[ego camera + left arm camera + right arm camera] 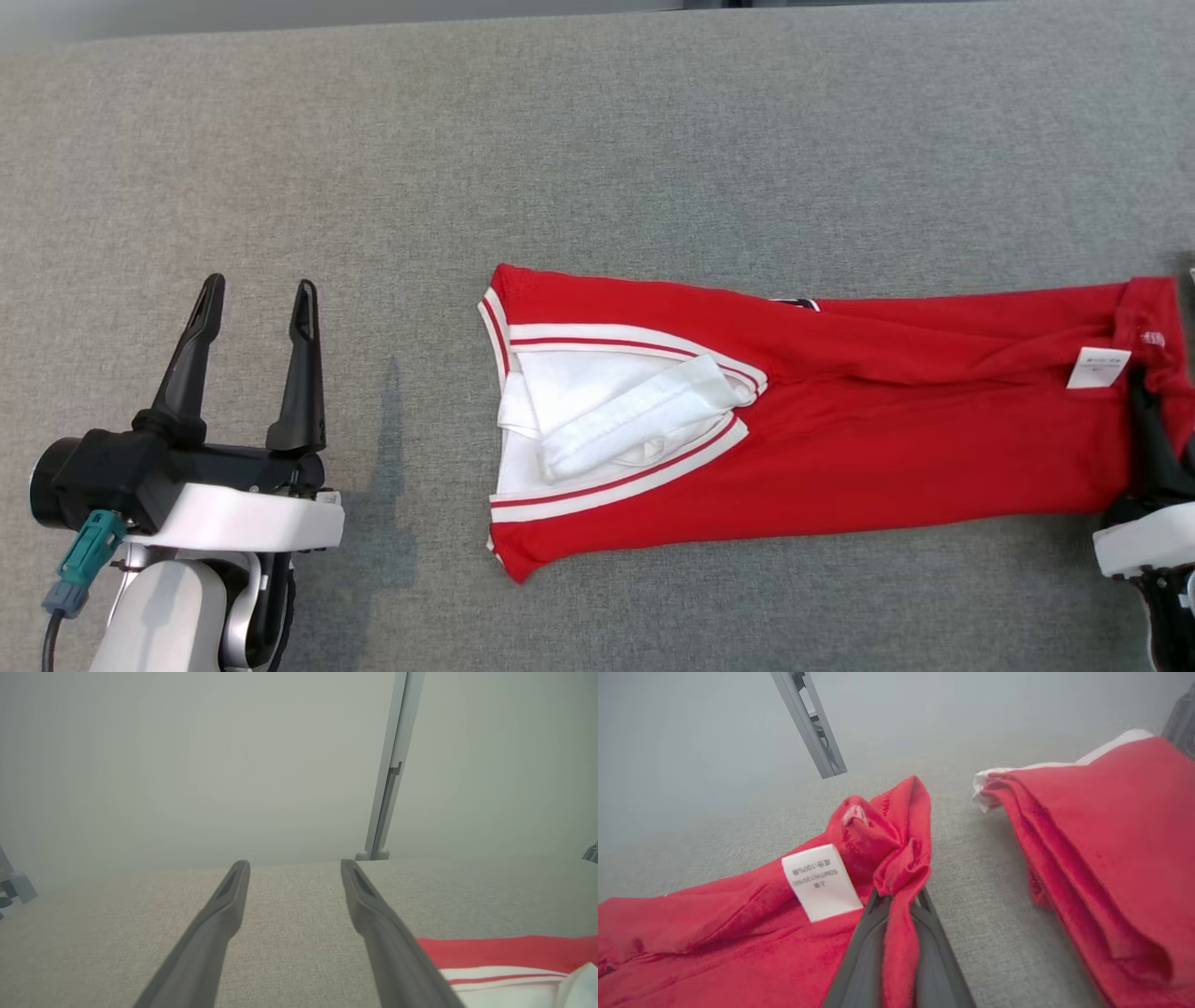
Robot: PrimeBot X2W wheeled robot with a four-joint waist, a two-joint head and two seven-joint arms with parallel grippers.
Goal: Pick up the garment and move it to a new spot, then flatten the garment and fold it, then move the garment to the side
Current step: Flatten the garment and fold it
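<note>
The garment (840,420) is a red sleeveless top with white and red trim, lying lengthwise on the grey table (597,140), its neck end towards the left. A white label (1099,366) shows at its right end. My right gripper (1146,411) sits at that right end, shut on a bunched fold of the red hem (901,858), which rises between the two dark fingers (859,952). My left gripper (259,285) stands open and apart from the garment, well to its left, with nothing between its fingers (219,914). The garment's trimmed edge (514,952) shows beside it.
In the right wrist view a second stack of folded red cloth (1111,858) lies just beyond the hem, a strip of bare table between them. A metal post (387,788) stands behind the table's far edge.
</note>
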